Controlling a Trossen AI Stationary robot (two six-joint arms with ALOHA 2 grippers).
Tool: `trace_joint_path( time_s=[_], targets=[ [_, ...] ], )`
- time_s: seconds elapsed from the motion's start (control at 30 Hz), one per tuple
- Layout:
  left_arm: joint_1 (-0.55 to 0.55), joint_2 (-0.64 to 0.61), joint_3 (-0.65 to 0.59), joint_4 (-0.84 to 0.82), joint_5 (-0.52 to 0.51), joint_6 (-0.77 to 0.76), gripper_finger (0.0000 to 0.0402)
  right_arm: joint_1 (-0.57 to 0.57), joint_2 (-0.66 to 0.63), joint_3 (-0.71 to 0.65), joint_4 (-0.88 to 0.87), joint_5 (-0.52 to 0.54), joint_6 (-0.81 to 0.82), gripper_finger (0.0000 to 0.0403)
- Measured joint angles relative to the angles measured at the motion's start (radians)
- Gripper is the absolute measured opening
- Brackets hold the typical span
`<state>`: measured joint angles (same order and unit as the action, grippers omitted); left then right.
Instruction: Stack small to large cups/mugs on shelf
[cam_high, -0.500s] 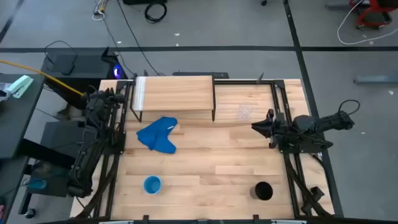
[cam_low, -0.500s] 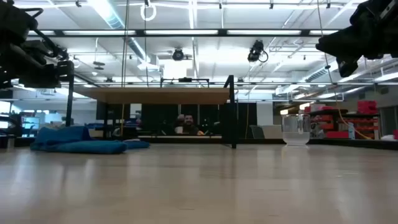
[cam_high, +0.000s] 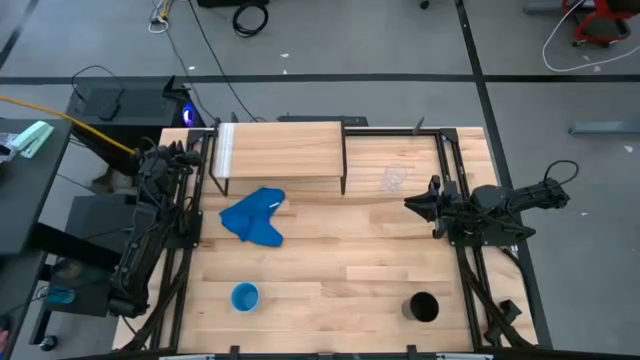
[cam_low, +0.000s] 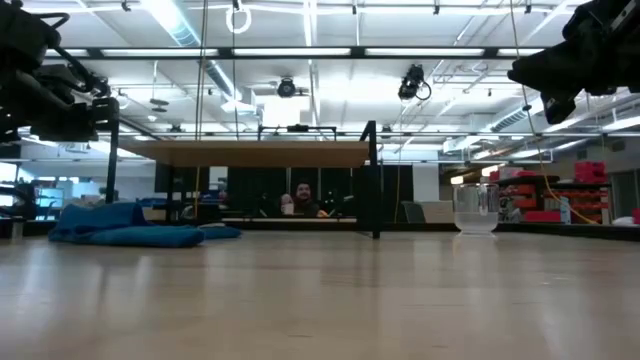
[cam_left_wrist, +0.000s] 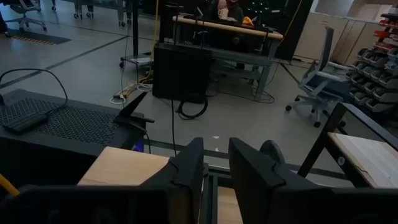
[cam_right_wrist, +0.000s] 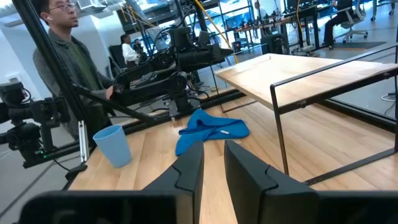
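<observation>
The shelf (cam_high: 280, 148) stands at the table's far side on thin black legs, its board bare. The clear cup (cam_high: 393, 180) stands on the table right of it and also shows in the low view (cam_low: 476, 210). The light blue cup (cam_high: 245, 296) stands near the front left. The black cup (cam_high: 424, 306) stands near the front right. My left gripper (cam_high: 190, 150) is shut and empty at the table's far left, beside the shelf. My right gripper (cam_high: 410, 203) is shut and empty above the table at the right, just nearer than the clear cup.
A crumpled blue cloth (cam_high: 255, 216) lies on the table in front of the shelf's left half. Black frame rails (cam_high: 185, 260) run along both sides of the table. A person (cam_right_wrist: 62, 56) stands beyond the table's left side. Bare tabletop (cam_high: 340, 260) lies between the cups.
</observation>
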<state>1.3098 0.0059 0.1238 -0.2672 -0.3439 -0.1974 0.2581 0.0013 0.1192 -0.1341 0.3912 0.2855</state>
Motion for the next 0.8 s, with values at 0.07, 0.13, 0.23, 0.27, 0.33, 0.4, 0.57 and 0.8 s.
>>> trace_joint_path(
  time_s=[0.07,0.13,0.23,0.27,0.33,0.4,0.57,0.8],
  targets=[
    [0.000,0.000,0.000,0.000,0.000,0.000,0.0086,0.000,0.000,0.000,0.000,0.000,0.000,0.0071],
    [0.000,0.000,0.000,0.000,0.000,0.000,0.0088,0.000,0.000,0.000,0.000,0.000,0.000,0.0071],
    [0.000,0.000,0.000,0.000,0.000,0.000,0.0091,0.000,0.000,0.000,0.000,0.000,0.000,0.0071],
    [0.000,0.000,0.000,0.000,0.000,0.000,0.0091,0.000,0.000,0.000,0.000,0.000,0.000,0.0071],
    [0.000,0.000,0.000,0.000,0.000,0.000,0.0089,0.000,0.000,0.000,0.000,0.000,0.000,0.0071],
    [0.000,0.000,0.000,0.000,0.000,0.000,0.0086,0.000,0.000,0.000,0.000,0.000,0.000,0.0071],
    [0.000,0.000,0.000,0.000,0.000,0.000,0.0083,0.000,0.000,0.000,0.000,0.000,0.000,0.0071],
    [0.000,0.000,0.000,0.000,0.000,0.000,0.0091,0.000,0.000,0.000,0.000,0.000,0.000,0.0071]
  ],
)
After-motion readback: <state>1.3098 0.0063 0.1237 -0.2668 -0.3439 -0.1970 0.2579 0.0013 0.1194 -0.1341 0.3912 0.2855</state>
